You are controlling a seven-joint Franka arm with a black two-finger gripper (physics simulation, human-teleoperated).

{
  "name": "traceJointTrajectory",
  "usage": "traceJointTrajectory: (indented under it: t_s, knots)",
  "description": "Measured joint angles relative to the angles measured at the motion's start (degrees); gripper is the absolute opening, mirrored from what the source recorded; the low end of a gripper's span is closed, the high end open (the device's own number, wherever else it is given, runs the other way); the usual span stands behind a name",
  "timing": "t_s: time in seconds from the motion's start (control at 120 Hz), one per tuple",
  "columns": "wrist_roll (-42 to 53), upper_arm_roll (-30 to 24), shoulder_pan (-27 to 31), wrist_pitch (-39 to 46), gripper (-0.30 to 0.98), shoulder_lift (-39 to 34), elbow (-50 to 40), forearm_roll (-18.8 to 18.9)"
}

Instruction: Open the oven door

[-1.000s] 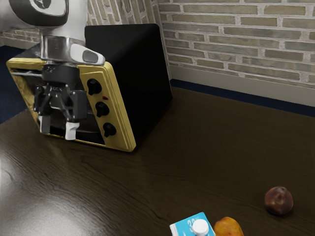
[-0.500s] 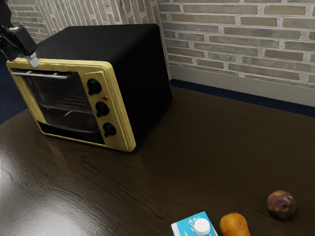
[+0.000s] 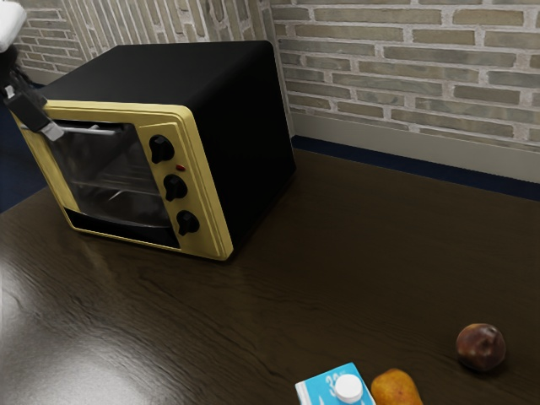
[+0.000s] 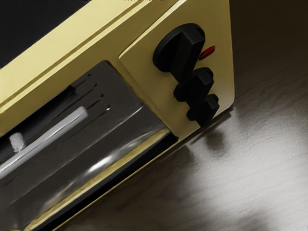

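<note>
We have the end effector (image 3: 52,130) at the exterior view's left, by the top of the black, boxy oven (image 3: 195,72) with its gold-coloured front frame. We cannot tell whether it is wide or narrow, nor whether it touches the straight silver handle (image 3: 94,131). That handle runs along the upper part of the dark glass oven door (image 3: 114,173). The door is upright or nearly so, and we cannot tell if it is slightly ajar. Beside it, three black knobs (image 3: 174,187) line the front panel, with a small red light (image 3: 180,168) near the upper two. The oven stands on the dark wooden tabletop (image 3: 337,270). Well apart from it, we see a blue-and-white carton (image 3: 325,389), an orange-yellow fruit (image 3: 395,388) just beside that, and a round brownish-purple fruit (image 3: 481,347).
</note>
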Motion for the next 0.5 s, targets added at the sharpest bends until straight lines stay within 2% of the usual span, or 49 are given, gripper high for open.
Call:
traceJointTrajectory:
  t_s: [0.183,0.4,0.5]
  knots:
    - [5.86,0.53,-0.03,1.69,0.69,1.64,0.54,-0.98]
    - [10.82,2.21,-0.55,0.61,0.68,10.6,6.42,-4.08]
    - [12.88,6.39,-3.9,0.33,0.68,11.66,6.63,-6.36]
